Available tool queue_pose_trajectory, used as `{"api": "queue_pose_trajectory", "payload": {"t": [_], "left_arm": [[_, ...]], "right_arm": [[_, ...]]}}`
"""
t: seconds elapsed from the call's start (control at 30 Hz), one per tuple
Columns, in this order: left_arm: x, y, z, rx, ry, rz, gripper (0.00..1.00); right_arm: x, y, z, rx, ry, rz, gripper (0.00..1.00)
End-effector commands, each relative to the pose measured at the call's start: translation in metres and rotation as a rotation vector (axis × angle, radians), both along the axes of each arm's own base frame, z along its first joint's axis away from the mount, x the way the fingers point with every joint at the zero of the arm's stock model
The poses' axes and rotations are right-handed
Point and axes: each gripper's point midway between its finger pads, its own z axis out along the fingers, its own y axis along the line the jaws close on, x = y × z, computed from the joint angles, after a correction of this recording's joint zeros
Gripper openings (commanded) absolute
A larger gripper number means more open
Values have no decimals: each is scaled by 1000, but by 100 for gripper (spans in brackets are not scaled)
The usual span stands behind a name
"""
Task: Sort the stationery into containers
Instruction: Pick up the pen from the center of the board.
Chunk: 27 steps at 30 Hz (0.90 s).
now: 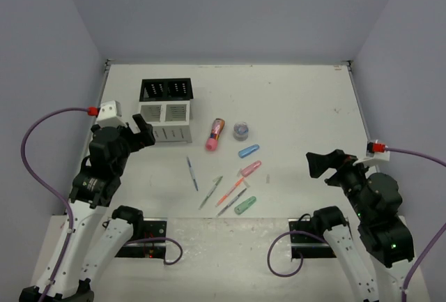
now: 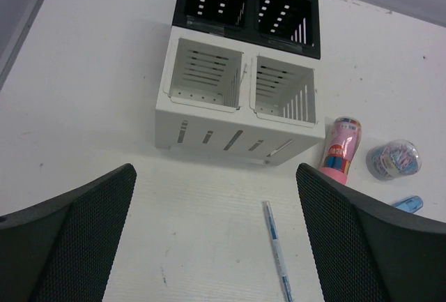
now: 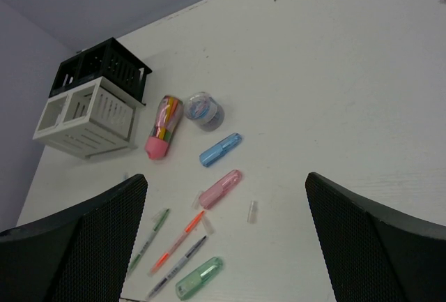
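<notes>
– Fingers (image 2: 77, 239) of the left gripper (image 1: 143, 133) are looming at the bottom of its wrist view, spread wide with nothing between them. Is anything getting sorted?

– Nothing is showing inside a container. The stationery is all lying loose on the table (image 1: 306, 107). The green capsule (image 1: 245, 205) is lying nearest the arms, with the pink capsule (image 1: 250, 169) and blue capsule (image 1: 249, 151) stepping away toward twelve o'clock. At their nine o'clock the orange pen (image 1: 231, 192) is lying between a green pen and a grey pen (image 1: 210, 192), and the blue pen (image 1: 192, 173) is lying apart at ten o'clock of those.

– And the fatter pieces?

– The pink tube (image 1: 215, 134) and the small roll (image 1: 242, 131) are sitting near each other at twelve o'clock of the pens.

– Where are the containers?

– The organiser is standing at ten o'clock of the pile, with its white box (image 1: 167, 122) in front and its black rack (image 1: 166, 89) joining it at twelve o'clock. Every opening is facing up, so I judge pieces are meant to be dropped in from above.

– Why are the arms hanging where they are?

– The left gripper is hovering just beside the white box at its eight o'clock, looking down into it. The right gripper (image 1: 319, 164) is hovering well apart at three o'clock of the pink capsule, jaws equally wide and holding nothing. My guess is that both are standing ready for a first pick, and the right one looks better placed for the capsules.
</notes>
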Motion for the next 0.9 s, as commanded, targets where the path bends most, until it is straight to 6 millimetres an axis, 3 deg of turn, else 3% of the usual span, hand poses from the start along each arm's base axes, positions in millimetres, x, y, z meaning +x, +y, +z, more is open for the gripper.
{"api": "queue_pose_trajectory", "payload": {"t": [0.0,0.33,0.63,0.77,0.87], "left_arm": [[3,3,3,-1,-15,26,100],[3,6,-3,-23,4,64,100],[11,-21,-2,-9,26,-99,100],[16,-75,-8,-83,108,-269,100],[4,-122,-35,-3,190,-318,100]], "right_arm": [[-1,-2,17,3,-56,-8,99],[3,12,9,9,-6,62,99],[-1,29,-9,-13,74,175,99],[-2,40,-10,-11,82,249,99],[0,42,-12,-6,86,256,99]]}}
